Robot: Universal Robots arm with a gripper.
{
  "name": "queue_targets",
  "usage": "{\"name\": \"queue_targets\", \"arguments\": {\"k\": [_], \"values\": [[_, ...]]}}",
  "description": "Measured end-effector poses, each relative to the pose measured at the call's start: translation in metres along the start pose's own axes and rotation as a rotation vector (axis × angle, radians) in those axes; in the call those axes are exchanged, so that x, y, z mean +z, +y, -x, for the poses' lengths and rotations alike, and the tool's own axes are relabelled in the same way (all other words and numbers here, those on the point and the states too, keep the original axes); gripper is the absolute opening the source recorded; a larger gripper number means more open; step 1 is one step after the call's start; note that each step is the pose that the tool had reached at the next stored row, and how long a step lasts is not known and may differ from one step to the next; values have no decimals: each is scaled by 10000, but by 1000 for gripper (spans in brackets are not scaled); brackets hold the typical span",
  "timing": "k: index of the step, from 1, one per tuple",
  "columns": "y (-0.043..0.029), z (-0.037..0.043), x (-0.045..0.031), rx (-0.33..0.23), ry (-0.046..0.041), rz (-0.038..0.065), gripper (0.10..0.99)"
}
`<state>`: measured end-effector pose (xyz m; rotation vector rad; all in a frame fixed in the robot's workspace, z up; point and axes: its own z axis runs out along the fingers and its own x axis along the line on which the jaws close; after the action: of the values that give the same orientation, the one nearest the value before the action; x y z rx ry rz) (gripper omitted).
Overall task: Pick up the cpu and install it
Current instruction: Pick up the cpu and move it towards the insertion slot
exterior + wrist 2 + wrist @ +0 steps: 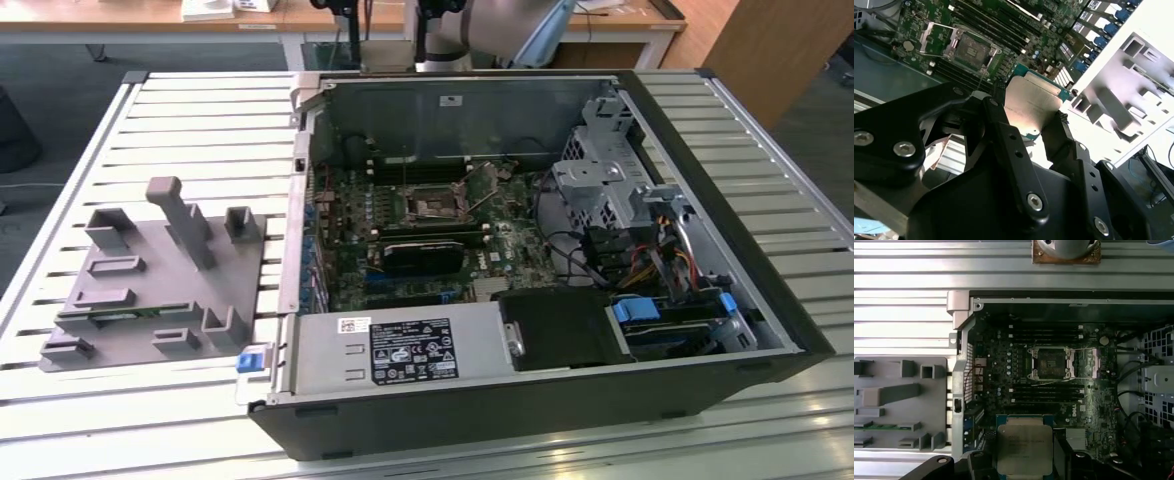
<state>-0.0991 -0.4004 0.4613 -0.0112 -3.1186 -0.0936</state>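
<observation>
The gripper (pixel 1030 117) was clamped on the cpu (pixel 1034 95) by two opposite edges, held flat above the motherboard (pixel 1004 365); the open socket (pixel 1050 361) lay well apart, past the memory slots (pixel 1046 392)

Socket (pixel 1051 361) is open from above, load plate (pixel 1094 362) lying open beside it. Low memory slots (pixel 1046 392) flank it. Drive cage (pixel 601 185) and cables (pixel 581 262) crowd the exterior view's right, with the power supply (pixel 400 352) along one end. Tool (pixel 1024 462) with cpu (pixel 1024 445) hangs above the board.
</observation>
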Motion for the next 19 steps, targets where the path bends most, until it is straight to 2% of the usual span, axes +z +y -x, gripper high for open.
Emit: {"name": "queue_targets", "arguments": {"k": [15, 19], "values": [[8, 295, -5, 1, 11, 0, 537], [48, 395, 3, 0, 13, 1, 537]]}}
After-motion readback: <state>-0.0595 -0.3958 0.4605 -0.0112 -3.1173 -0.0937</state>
